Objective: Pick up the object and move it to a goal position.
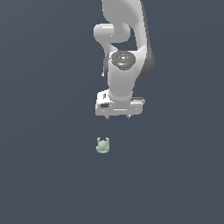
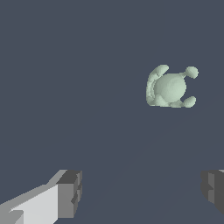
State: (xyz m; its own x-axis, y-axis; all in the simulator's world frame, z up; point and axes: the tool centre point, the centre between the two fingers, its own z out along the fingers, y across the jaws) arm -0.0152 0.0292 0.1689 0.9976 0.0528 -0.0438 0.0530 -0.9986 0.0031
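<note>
The object [image 1: 103,145] is a tiny pale mint-green lump with small nubs, lying on the dark grey floor below the arm in the exterior view. In the wrist view the object [image 2: 169,88] shows a rounded body with nubs at its edge. My white gripper [image 1: 118,117] hangs above and slightly toward the exterior view's right of it, not touching it. Its two fingers [image 2: 70,194] stand wide apart in the wrist view, and the gripper [image 2: 142,192] is open with nothing between them. The goal position is not marked in either view.
The white arm [image 1: 124,48] rises behind the gripper to the top of the exterior view. A plain dark grey surface [image 1: 43,175] fills the surroundings.
</note>
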